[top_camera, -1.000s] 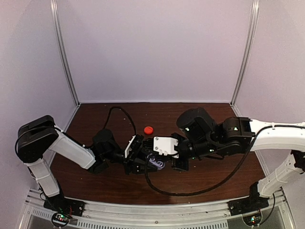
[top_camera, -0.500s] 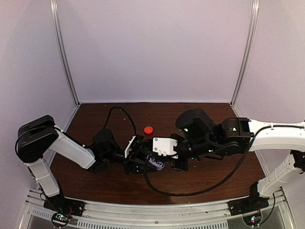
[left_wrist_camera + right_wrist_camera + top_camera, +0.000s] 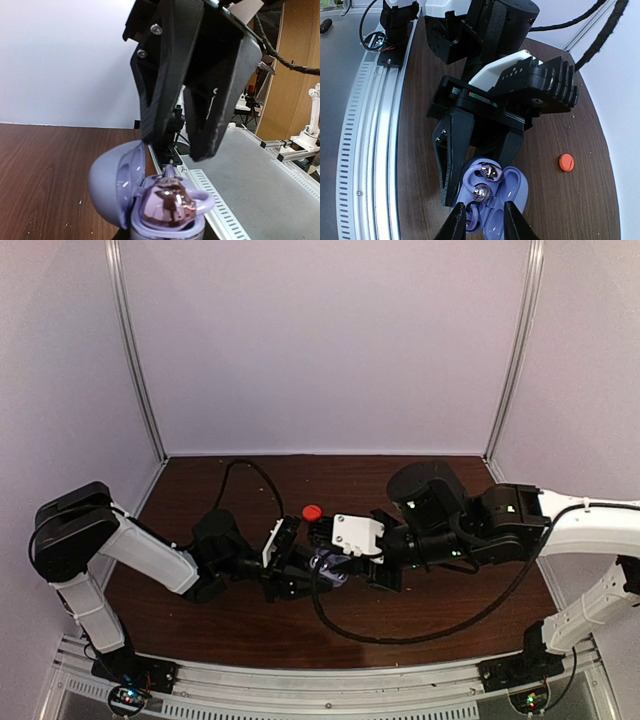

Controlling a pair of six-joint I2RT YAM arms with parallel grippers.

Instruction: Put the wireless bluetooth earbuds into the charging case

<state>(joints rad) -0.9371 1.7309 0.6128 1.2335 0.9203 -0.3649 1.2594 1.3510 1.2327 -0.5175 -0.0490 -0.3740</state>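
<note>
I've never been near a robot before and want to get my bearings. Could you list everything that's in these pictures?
charging case: one, lilac, lid open, between the two grippers
earbuds: two, lilac with silvery tips, lying in the open case
small disc: one, red, on the table beyond the case
table: one, dark brown wood
cables: two, black, looping over the table
rail: one, silvery, along the table's near edge
left gripper: one, black, fingers either side of the case, seemingly gripping it
right gripper: one, black, open, just above the case
</note>
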